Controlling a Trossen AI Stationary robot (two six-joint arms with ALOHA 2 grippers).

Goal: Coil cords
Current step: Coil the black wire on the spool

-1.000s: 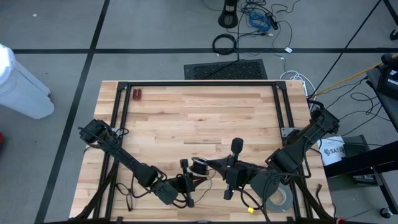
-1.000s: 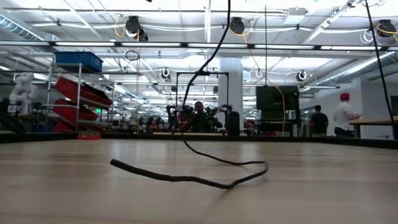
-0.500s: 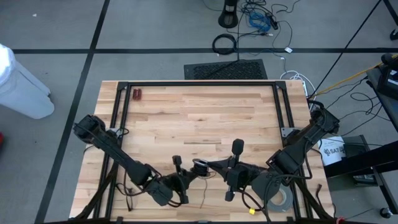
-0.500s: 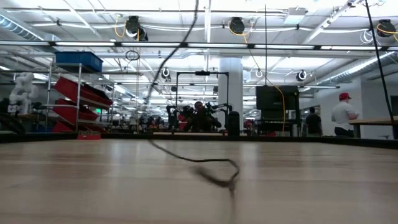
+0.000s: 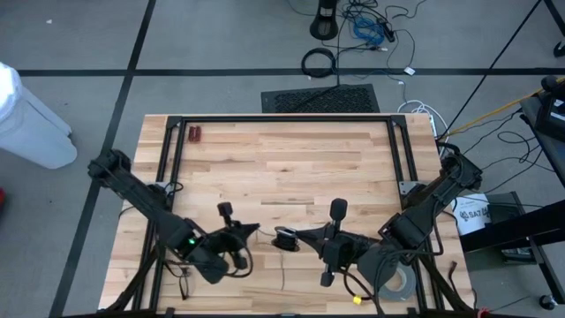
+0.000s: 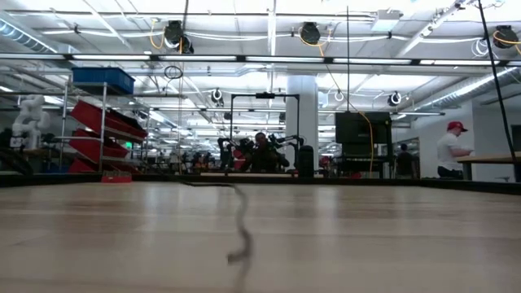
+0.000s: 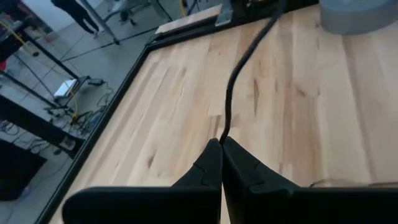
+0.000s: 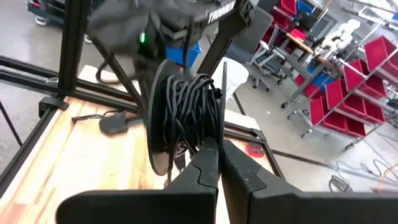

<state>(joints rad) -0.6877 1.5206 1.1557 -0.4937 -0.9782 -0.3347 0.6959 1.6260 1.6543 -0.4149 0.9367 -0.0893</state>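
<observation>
Robotics lab: red storage bins (image 6: 102,122)

High view: even, diffuse overhead light on the table (image 5: 291,159), soft short shadows under both arms, no glare on the wood. Low view: bright ceiling lamps (image 6: 175,34) behind, near table surface out of focus; the cord (image 6: 240,224) smeared by blur. Left wrist view: bright, wood slightly washed out, closed fingers (image 7: 208,174) sharp, far edge soft. Right wrist view: upper arm parts motion-blurred, wound cord (image 8: 189,109) crisp, background shelves (image 8: 348,93) soft
</observation>
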